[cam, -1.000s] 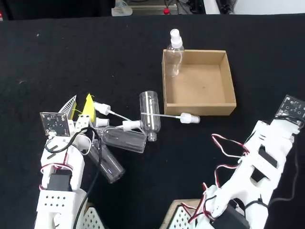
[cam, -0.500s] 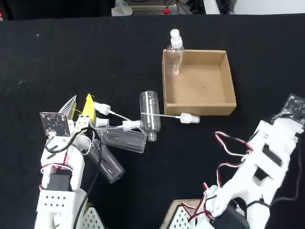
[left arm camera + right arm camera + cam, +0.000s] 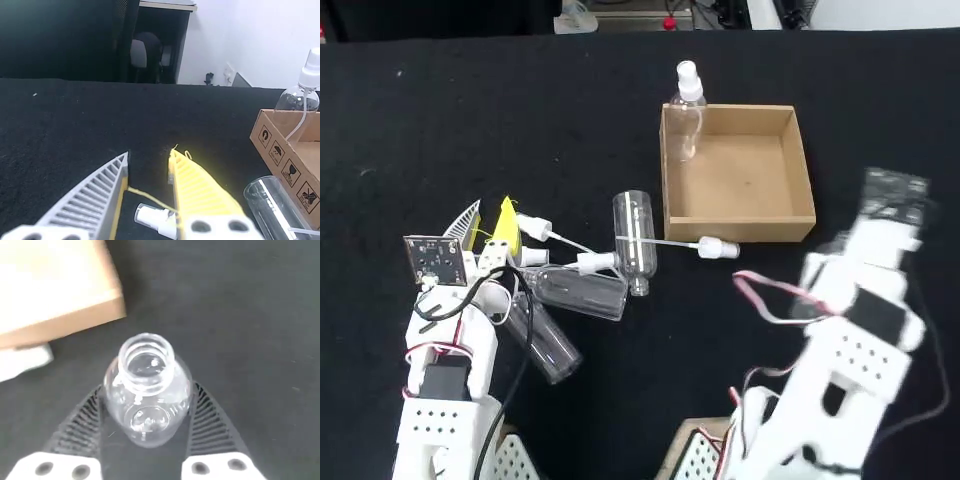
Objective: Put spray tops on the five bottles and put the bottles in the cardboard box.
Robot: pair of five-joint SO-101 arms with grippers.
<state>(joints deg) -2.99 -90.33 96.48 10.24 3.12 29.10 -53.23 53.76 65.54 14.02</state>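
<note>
Now the right gripper (image 3: 148,389) pinches an uncapped bottle (image 3: 147,407) near the box (image 3: 55,295), while the left gripper (image 3: 149,156) sits part open and empty near a spray top (image 3: 156,220).

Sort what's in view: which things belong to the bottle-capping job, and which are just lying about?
Job: cardboard box; capped bottle standing in it; bottles lying flat; open bottle in the right hand; loose spray tops; left hand.
Lying about: chair behind the table; clear container past the far edge.
</note>
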